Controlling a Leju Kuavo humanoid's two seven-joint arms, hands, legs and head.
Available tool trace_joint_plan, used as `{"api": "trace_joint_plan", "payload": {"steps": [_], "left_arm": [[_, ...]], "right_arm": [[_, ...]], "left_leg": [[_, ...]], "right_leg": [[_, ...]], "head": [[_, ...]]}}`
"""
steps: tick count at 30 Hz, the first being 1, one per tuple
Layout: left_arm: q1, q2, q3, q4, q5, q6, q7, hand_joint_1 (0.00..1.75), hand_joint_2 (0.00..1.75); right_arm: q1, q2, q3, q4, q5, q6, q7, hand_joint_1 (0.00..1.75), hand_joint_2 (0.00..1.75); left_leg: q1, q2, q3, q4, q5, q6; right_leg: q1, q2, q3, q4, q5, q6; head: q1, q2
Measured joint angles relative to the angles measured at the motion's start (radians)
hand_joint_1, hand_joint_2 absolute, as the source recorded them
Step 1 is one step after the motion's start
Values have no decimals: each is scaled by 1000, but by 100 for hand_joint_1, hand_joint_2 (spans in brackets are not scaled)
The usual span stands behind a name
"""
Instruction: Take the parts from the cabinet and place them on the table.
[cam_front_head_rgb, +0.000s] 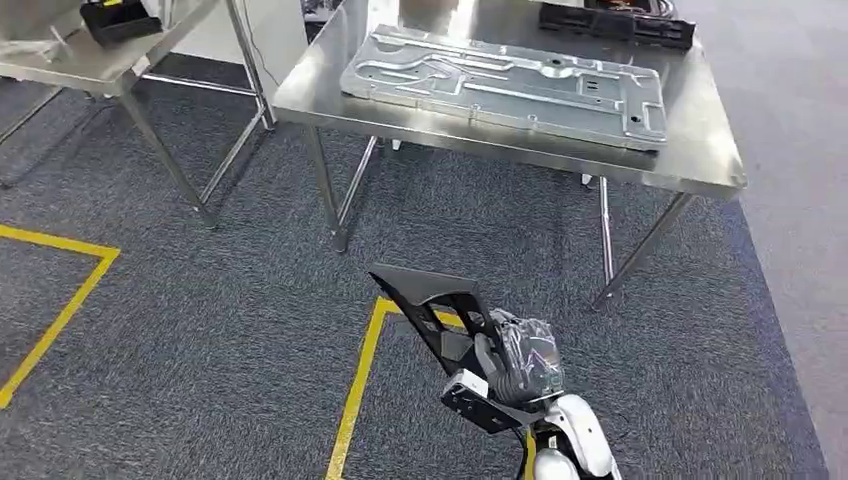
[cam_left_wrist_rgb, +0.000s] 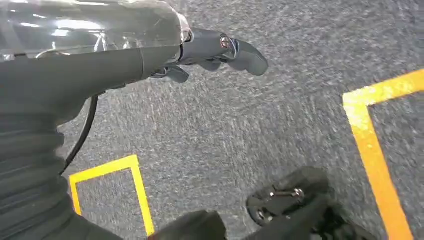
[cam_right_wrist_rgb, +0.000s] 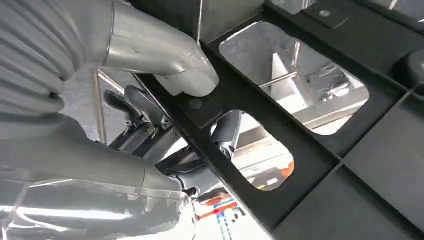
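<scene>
Carry step in hand, by my reading: the black frame part (cam_front_head_rgb: 432, 303) is off the cabinet and not yet on the table; my right hand (cam_front_head_rgb: 520, 362) grips it, thumb (cam_right_wrist_rgb: 187, 75) pressed on one face of a bar, darker fingers (cam_right_wrist_rgb: 227, 132) wrapped behind through a cutout; the part juts forward and to the left over the carpet, well short of the steel table (cam_front_head_rgb: 700, 150).

Left hand (cam_left_wrist_rgb: 215, 50) hangs over the grey carpet (cam_left_wrist_rgb: 260, 125), fingers open and nearly straight, holding nothing.

Next move, as I judge it: close the gap to the table, raise the part above the near edge, set it down flat.

Edges and room: a large stamped metal panel (cam_front_head_rgb: 505, 85) covers most of the table top; bare steel is left as a strip along the near edge and a wider patch at the right end; a black part (cam_front_head_rgb: 615, 25) lies at the far side; I favour the right end; the part's long tip could catch the table edge if I come in low; yellow floor tape (cam_front_head_rgb: 355, 400) lies ahead of me; table legs stand well apart from my path.
</scene>
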Motion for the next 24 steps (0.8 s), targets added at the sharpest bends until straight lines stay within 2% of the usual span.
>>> {"api": "trace_joint_plan", "payload": {"steps": [1,2,3,6,7,8,9,11,12,13,14,15,16,17,18,19,21,22,23,24], "left_arm": [[-1,0,5,0,5,-7,0,0,175],[-2,0,8,0,11,-13,1,0,175],[-2,0,12,0,15,-17,2,0,175],[-4,0,19,0,19,-24,2,0,175],[-5,1,21,0,20,-26,2,0,175],[-6,1,24,0,21,-28,2,0,175],[-6,1,29,0,23,-35,3,0,175],[-3,2,32,0,31,-49,8,0,175],[-2,2,36,0,35,-57,9,0,175],[-4,2,39,0,37,-59,11,0,175],[-6,2,40,0,37,-63,13,0,175],[-6,2,42,0,37,-66,14,0,175],[-6,2,45,0,37,-67,15,0,175],[-6,3,47,0,37,-68,16,0,175],[-5,5,48,0,36,-69,16,0,175],[-7,5,50,0,35,-69,16,0,175],[-8,5,54,0,34,-69,16,0,175],[-9,4,54,0,34,-69,16,0,175],[-12,5,55,0,33,-69,13,0,175],[-14,5,55,0,33,-69,12,0,175]], "right_arm": [[-3,0,0,0,0,0,-2,175,175],[-10,0,0,0,0,1,-3,175,175],[-13,0,0,0,-1,2,-5,175,175],[-14,0,0,3,-3,3,-5,175,175],[-13,2,0,3,-3,3,-6,175,175],[-19,2,0,3,-5,3,-7,175,175],[-24,3,0,5,-6,5,-7,175,175],[-23,4,0,7,-6,5,-8,175,175],[-22,4,0,9,-6,5,-8,175,175],[-20,4,0,9,-6,5,-8,175,175],[-20,5,0,9,-7,6,-7,175,175],[-20,5,0,9,-7,6,-6,175,175],[-20,6,0,8,-7,6,-5,175,175],[-20,7,0,8,-7,6,-5,175,175],[-22,8,-1,7,-7,8,-4,175,175],[-18,11,-1,7,-6,9,-3,175,175],[-10,11,-1,3,-5,10,-3,175,175],[-8,11,-2,0,-5,10,-3,175,175],[-6,11,-3,-3,-5,9,-2,175,175],[-9,11,-4,-4,-4,10,-2,175,175]], "left_leg": [[-1,9,5,0,-3,-4],[-9,16,6,1,-7,-11],[-9,21,7,1,-8,-16],[-11,47,18,-5,-12,-31],[-6,32,19,2,-24,-38],[-4,-11,6,38,-48,-43],[-2,-36,-30,111,-89,-46],[-1,-52,-112,276,-156,-51],[-1,-52,-137,320,-160,-52],[-1,-52,-136,311,-138,-51],[-1,-53,-116,261,-98,-49],[-1,-58,-79,174,-45,-46],[0,-80,-35,76,5,-41],[2,-133,-13,28,2,-34],[5,-153,-13,10,2,-31],[-2,-142,-14,18,3,-29],[-5,-124,-13,15,5,-17],[10,-109,-8,1,14,-6],[7,-97,-4,-5,17,-1],[5,-84,-4,-6,17,8]], "right_leg": [[4,-29,54,-93,30,-7],[16,-59,68,-120,16,-15],[16,-44,65,-124,22,-20],[18,-16,63,-128,22,-33],[5,-6,73,-138,27,-39],[4,1,75,-140,28,-44],[4,10,73,-140,28,-50],[7,32,72,-139,27,-54],[8,46,72,-138,27,-54],[8,57,73,-136,27,-54],[8,71,73,-134,27,-53],[8,86,74,-131,26,-51],[7,99,75,-127,24,-48],[4,109,72,-124,22,-45],[11,120,62,-114,23,-36],[1,130,56,-117,27,-28],[-2,151,54,-125,33,-14],[4,151,53,-122,32,-9],[7,89,45,-102,16,-5],[7,46,16,-46,-20,0]], "head": [[0,0],[0,0],[0,0],[0,0],[0,0],[0,0],[0,0],[0,0],[0,0],[0,0],[0,0],[0,0],[0,0],[0,0],[0,0],[0,0],[0,0],[0,0],[0,0],[0,0]]}}
